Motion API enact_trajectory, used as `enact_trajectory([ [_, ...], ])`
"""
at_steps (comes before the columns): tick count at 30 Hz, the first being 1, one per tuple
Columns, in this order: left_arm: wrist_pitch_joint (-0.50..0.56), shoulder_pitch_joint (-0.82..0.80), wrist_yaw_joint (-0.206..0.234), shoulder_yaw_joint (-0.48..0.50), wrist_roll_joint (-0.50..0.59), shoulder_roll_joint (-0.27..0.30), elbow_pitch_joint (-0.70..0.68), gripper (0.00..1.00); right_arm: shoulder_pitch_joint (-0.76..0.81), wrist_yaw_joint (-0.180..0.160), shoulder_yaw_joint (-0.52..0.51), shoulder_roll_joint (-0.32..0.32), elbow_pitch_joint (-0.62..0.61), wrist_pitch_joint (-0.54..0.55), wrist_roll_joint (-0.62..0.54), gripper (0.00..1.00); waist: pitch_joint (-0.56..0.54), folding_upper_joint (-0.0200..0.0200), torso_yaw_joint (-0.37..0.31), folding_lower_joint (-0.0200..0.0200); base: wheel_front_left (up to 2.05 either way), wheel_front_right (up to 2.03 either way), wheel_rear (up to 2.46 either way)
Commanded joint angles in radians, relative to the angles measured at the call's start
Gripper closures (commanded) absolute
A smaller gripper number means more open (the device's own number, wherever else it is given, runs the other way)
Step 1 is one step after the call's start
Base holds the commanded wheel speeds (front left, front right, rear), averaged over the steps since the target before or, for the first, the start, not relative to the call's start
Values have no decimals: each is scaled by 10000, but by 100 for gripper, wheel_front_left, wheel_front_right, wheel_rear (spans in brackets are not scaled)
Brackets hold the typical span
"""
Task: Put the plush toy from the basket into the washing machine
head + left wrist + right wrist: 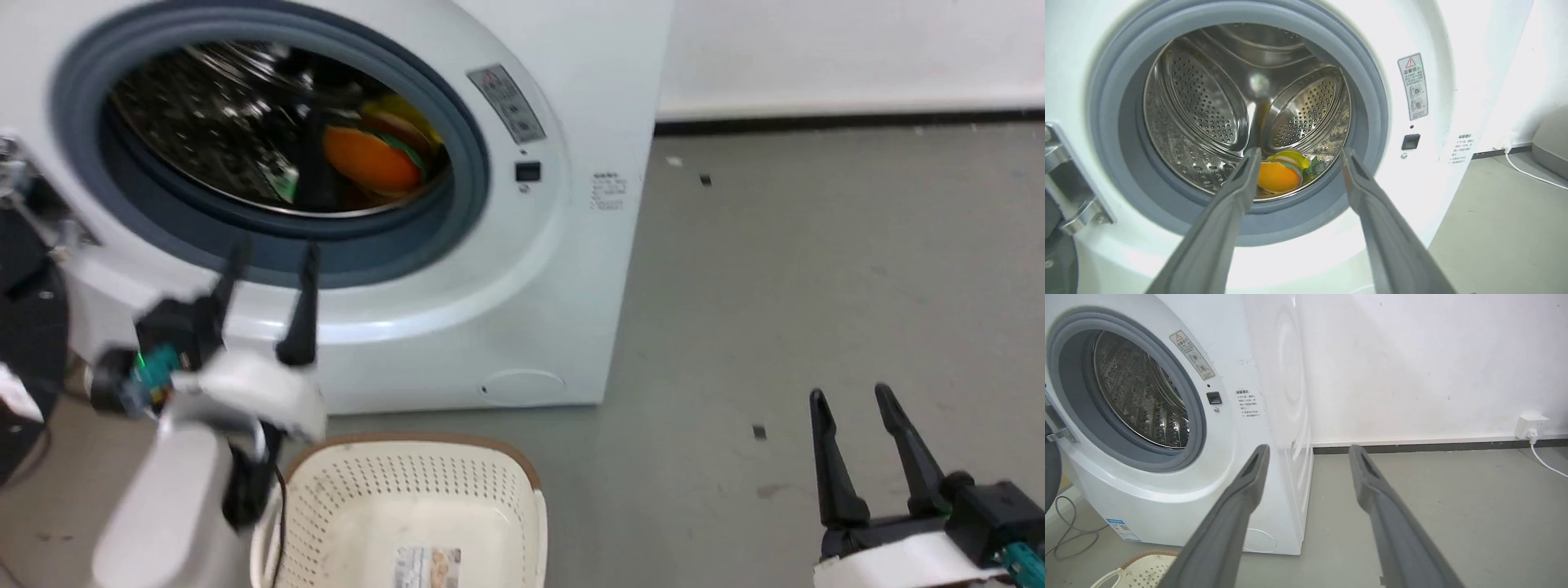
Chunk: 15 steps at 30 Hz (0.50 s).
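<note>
The toy (371,159) lies inside the washer (571,269), low in its drum (204,139) (orange side to the front). The left claw (274,250) is open and empty just before the washer. The right claw (851,396), also open, hangs well right of the washer. The basket (392,482) stands just before the washer.

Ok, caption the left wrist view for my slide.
Open left gripper before the washing machine, plush toy lying inside.

grey floor (816,269), white wall (1412,363), wall socket (1531,425)
</note>
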Motion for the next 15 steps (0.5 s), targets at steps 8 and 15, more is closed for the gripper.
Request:
enact_trajectory([
  [8, 43, 2820, 771, 69, -479, -457, -1452, 0, 796, 6, 99, -4, -129, -44, -25, 0, -1039, -1, 551, 2, 0, 0, 0],
  [15, -21, 4299, 1331, 102, -394, -768, -2121, 0, 1096, 6, 100, -4, -166, -44, 0, 0, -1179, -1, 566, 2, 0, 0, 0],
])
